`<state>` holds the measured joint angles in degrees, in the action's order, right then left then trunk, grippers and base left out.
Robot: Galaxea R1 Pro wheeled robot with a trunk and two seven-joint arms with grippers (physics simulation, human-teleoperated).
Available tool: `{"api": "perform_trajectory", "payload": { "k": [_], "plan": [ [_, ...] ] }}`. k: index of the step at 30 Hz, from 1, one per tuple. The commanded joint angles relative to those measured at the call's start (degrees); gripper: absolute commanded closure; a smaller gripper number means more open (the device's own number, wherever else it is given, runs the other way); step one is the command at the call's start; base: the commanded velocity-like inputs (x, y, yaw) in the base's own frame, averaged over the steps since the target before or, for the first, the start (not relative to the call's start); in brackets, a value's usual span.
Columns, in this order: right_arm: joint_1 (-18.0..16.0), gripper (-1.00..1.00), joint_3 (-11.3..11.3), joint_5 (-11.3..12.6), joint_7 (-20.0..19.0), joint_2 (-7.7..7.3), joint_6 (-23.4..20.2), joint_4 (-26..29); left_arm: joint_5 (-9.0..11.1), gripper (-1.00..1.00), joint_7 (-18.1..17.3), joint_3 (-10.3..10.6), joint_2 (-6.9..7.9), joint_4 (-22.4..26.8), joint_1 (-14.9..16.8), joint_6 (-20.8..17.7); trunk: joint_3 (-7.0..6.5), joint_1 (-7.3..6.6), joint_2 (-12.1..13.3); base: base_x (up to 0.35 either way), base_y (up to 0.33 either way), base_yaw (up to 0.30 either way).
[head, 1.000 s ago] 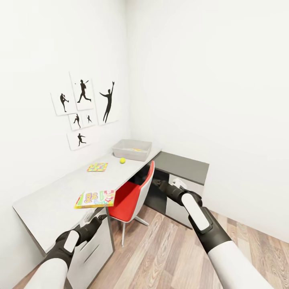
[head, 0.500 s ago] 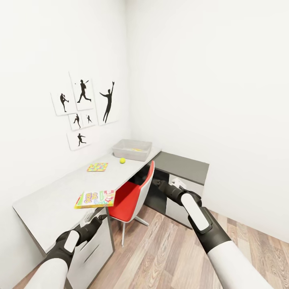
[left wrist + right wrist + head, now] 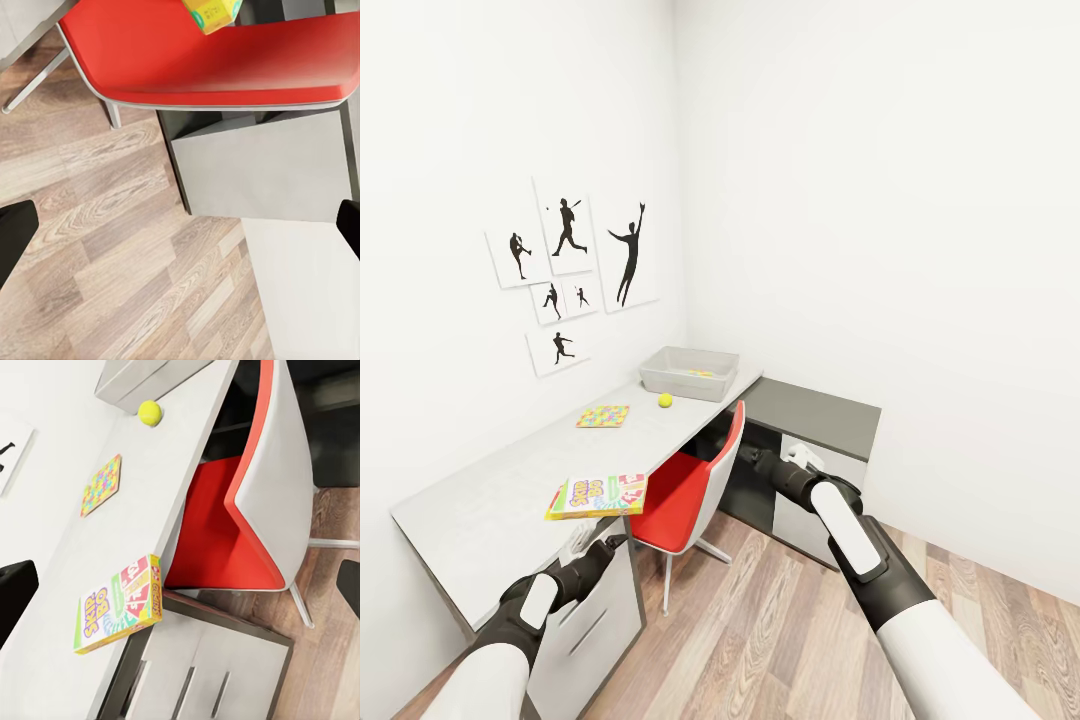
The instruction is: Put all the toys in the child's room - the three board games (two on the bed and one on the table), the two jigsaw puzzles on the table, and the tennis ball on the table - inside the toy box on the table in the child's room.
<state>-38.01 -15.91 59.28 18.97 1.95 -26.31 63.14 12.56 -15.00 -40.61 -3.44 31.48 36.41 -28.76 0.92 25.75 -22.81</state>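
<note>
- The Skip-Bo box (image 3: 596,496) lies at the near front edge of the surface (image 3: 490,500), one corner overhanging the red chair (image 3: 690,490).
- One jigsaw puzzle (image 3: 603,416) lies flat farther along; the tennis ball (image 3: 665,400) sits just before the toy box (image 3: 690,373) at the far end.
- Left fingers (image 3: 16,238) are spread apart, empty, over wood floor.
- Right fingers (image 3: 15,596) are likewise spread and empty.

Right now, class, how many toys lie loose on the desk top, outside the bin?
3: the Skip-Bo box overhanging the near edge, a mosaic puzzle mid-desk, and the tennis ball beside the toy box, whose contents are partly hidden.
</note>
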Motion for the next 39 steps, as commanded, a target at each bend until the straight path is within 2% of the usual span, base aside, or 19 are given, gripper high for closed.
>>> {"api": "perform_trajectory", "payload": {
  "k": [1, 17, 39],
  "plan": [
    [-0.04, -1.0, -0.07, 0.57, 0.54, -0.01, -0.02, 0.1, 0.22, -1.0, -0.12, -0.44, -0.07, 0.08, 0.06, -0.51, 0.1, 0.04, -0.1, 0.0, 0.0, 0.0],
    [-0.04, -1.0, -1.94, 0.49, 0.54, -0.01, 0.02, 0.06, 0.2, -1.0, -0.12, -0.44, -0.07, 0.09, 0.06, -0.46, 0.1, 0.04, -0.1, 0.0, 0.0, 0.013],
    [-0.04, -1.0, -2.02, 0.48, 0.54, -0.01, 0.01, 0.14, 0.18, -1.0, -0.12, -0.43, -0.07, 0.09, 0.07, -0.33, 0.1, 0.04, -0.1, 0.056, -0.091, 0.17]
  ]
}}
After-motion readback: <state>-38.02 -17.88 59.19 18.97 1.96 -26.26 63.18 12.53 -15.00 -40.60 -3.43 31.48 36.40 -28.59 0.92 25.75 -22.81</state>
